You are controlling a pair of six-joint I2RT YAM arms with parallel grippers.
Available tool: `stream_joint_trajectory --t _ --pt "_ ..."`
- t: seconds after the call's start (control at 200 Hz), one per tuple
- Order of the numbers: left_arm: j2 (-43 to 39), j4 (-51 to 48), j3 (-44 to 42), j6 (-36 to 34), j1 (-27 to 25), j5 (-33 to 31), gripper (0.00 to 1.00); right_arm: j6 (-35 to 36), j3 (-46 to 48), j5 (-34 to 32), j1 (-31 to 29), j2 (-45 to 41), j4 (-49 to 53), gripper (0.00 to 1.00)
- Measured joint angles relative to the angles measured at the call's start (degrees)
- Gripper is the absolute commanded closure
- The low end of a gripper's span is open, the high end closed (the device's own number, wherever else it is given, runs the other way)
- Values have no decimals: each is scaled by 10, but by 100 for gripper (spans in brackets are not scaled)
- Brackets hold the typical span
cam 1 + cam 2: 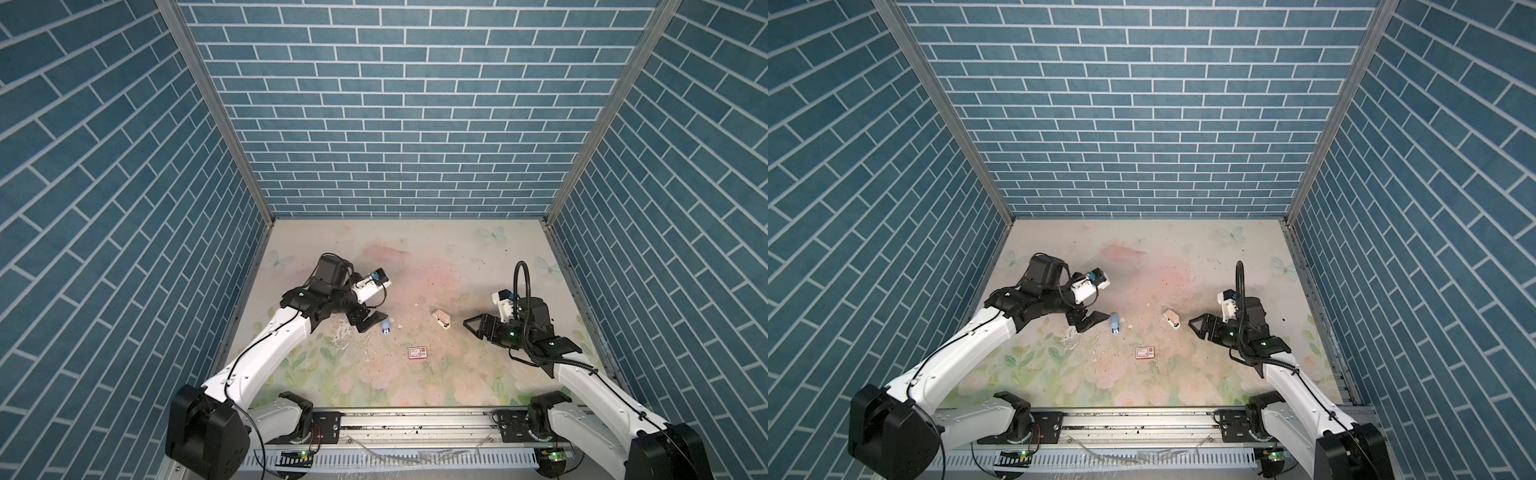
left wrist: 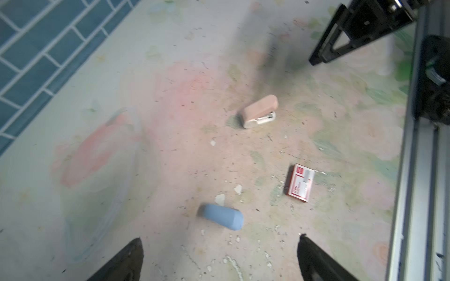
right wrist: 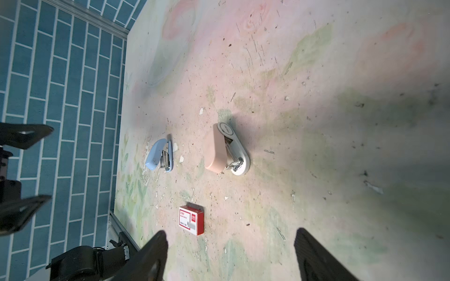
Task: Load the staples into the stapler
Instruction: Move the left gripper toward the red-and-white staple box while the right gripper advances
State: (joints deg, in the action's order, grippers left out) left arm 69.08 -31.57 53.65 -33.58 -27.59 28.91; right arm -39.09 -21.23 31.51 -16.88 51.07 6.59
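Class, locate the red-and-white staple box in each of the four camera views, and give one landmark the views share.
Top view: staple box below centre, nearer the arms' bases than the pink stapler.
Top view: staple box likewise just below the pink stapler.
Left wrist: staple box between the blue stapler and the metal rail.
Right wrist: staple box nearer the camera than both staplers.
Shared landmark: the pink stapler.

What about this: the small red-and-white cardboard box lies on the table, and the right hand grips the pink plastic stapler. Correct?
No. The right hand is open and empty, away from the pink plastic stapler; the right wrist view shows it. The red-and-white cardboard box does lie on the table.
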Motion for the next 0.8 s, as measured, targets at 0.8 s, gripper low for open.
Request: stream_joint_trajectory --t 0.8 --pt "250 14 21 10 -203 -73 15 -87 45 5 63 -102 35 34"
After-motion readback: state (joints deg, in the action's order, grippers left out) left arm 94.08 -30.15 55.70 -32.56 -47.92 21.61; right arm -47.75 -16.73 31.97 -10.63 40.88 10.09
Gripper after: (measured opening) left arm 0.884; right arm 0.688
